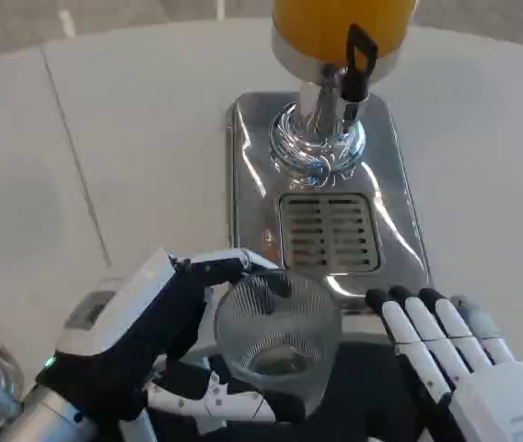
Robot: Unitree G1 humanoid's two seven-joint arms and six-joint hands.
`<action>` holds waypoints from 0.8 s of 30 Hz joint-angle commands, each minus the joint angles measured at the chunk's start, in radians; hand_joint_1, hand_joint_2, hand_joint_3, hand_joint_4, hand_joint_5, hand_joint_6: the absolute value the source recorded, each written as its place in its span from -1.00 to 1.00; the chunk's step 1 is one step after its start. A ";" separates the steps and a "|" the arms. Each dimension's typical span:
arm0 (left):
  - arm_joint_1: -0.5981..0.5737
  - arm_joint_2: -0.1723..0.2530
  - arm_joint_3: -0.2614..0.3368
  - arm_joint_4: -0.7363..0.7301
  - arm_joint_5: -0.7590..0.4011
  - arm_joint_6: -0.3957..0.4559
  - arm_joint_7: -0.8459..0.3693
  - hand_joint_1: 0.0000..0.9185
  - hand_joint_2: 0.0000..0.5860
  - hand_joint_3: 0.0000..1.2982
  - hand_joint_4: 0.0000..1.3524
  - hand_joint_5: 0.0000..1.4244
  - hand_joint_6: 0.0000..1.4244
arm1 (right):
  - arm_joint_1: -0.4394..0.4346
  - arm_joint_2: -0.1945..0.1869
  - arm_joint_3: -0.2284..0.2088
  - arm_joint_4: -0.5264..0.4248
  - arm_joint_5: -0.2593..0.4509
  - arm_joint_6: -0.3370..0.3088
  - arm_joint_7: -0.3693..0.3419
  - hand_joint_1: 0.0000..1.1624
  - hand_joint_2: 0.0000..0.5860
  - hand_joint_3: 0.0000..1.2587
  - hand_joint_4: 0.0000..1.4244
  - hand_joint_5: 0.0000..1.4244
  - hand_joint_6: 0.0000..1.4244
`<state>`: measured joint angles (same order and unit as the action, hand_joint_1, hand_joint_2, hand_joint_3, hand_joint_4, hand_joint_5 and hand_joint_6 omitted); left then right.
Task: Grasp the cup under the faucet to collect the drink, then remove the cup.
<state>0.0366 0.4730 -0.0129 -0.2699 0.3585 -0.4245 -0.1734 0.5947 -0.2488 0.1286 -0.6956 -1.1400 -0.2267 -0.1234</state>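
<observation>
There is one clear cup (278,343), one drink dispenser (340,37) with one tap (357,63) and one drip tray (328,232). Two hands show: the left hand (151,345) and the right hand (464,359).

The left hand (165,345) holds a clear cup (278,336) near the bottom of the picture. The right hand (464,359) lies flat at the cup's 3 o'clock, fingers apart. At the cup's 12 o'clock sits a shiny tray (252,184) with a drain grate (328,232). The faucet (354,64) and orange drink tank (321,23) stand above.

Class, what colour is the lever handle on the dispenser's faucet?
Black. The faucet handle shows best in the head view, against the orange drink.
</observation>
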 commanded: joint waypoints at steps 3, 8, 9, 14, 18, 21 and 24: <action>-0.004 -0.007 0.002 -0.024 -0.020 -0.006 -0.007 0.53 -1.00 0.55 0.83 0.94 1.00 | 0.008 -0.001 -0.001 -0.013 -0.004 0.015 0.019 -0.81 0.97 -1.00 -1.00 -1.00 -1.00; -0.006 -0.010 0.000 -0.024 -0.018 -0.003 -0.005 0.53 -1.00 0.55 0.83 0.94 1.00 | 0.008 0.001 -0.002 -0.019 -0.005 0.021 0.025 -0.81 0.97 -1.00 -1.00 -1.00 -1.00; -0.006 -0.011 0.000 -0.024 -0.018 -0.002 -0.005 0.53 -1.00 0.55 0.83 0.94 1.00 | 0.008 0.002 -0.003 -0.019 -0.005 0.023 0.025 -0.81 0.97 -1.00 -1.00 -1.00 -1.00; -0.036 -0.026 -0.004 -0.005 0.004 0.010 0.006 0.53 -1.00 0.55 0.84 0.94 1.00 | 0.033 0.010 -0.014 -0.023 -0.006 0.029 -0.002 -0.81 0.97 -1.00 -1.00 -1.00 -1.00; -0.076 -0.043 -0.012 0.015 0.012 0.035 0.008 0.53 -1.00 0.55 0.84 0.94 1.00 | 0.050 0.011 -0.027 -0.020 -0.004 0.031 -0.013 -0.81 0.97 -1.00 -1.00 -1.00 -1.00; -0.106 -0.055 -0.019 0.035 0.024 0.047 0.015 0.53 -1.00 0.55 0.85 0.94 1.00 | 0.052 0.011 -0.034 -0.018 -0.001 0.036 -0.008 -0.81 0.97 -1.00 -1.00 -1.00 -1.00; -0.157 -0.078 -0.033 0.073 0.041 0.061 0.022 0.53 -1.00 0.55 0.85 0.94 1.00 | 0.050 0.015 -0.042 -0.019 0.003 0.047 0.003 -0.81 0.97 -1.00 -1.00 -1.00 -1.00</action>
<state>-0.0813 0.4136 -0.0290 -0.2146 0.3962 -0.3692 -0.1730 0.6359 -0.2388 0.0979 -0.7077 -1.1449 -0.1914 -0.1216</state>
